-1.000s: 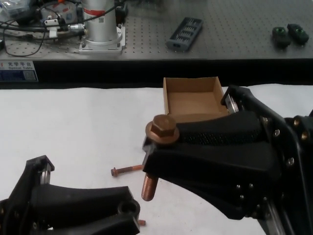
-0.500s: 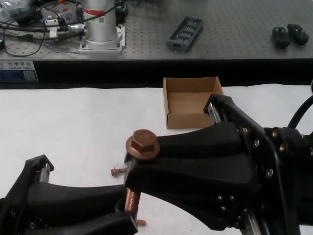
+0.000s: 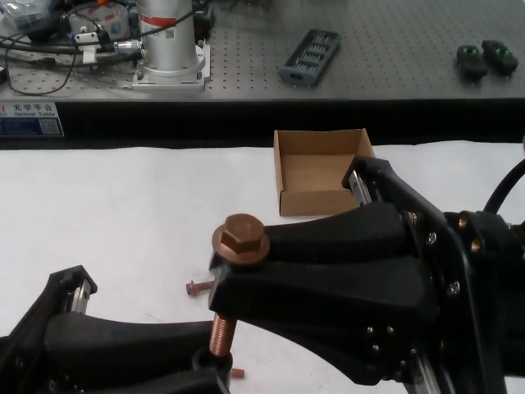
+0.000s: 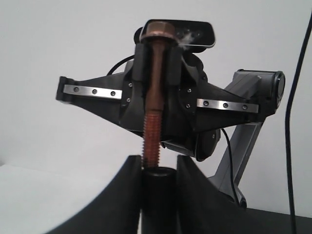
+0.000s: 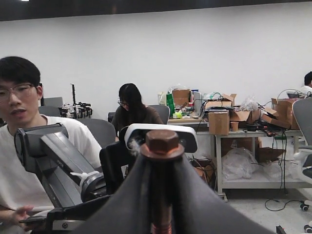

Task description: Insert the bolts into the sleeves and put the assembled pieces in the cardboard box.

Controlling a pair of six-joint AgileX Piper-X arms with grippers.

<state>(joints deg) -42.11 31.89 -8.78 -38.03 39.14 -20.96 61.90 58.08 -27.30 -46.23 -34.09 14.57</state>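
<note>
- The right tool (image 3: 234, 267) clamps an upright bolt (image 4: 155, 97), centre of the left wrist view.
- Its tip meets the mouth of the sleeve (image 4: 158, 192), gripped by the left tool (image 4: 159, 204), lower centre.
- Insertion seems barely begun; the cardboard box (image 3: 316, 202), upper centre of the high view, looks empty; 2 spare bolts lie on the tabletop (image 3: 123, 213).

Black right end effector (image 3: 231, 269), silver screws (image 3: 427, 240), steel rails (image 4: 92, 91)

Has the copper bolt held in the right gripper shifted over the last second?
Yes. The copper-coloured hex-head bolt in the right gripper has moved left and nearer the camera, away from the brown cardboard box.
</note>
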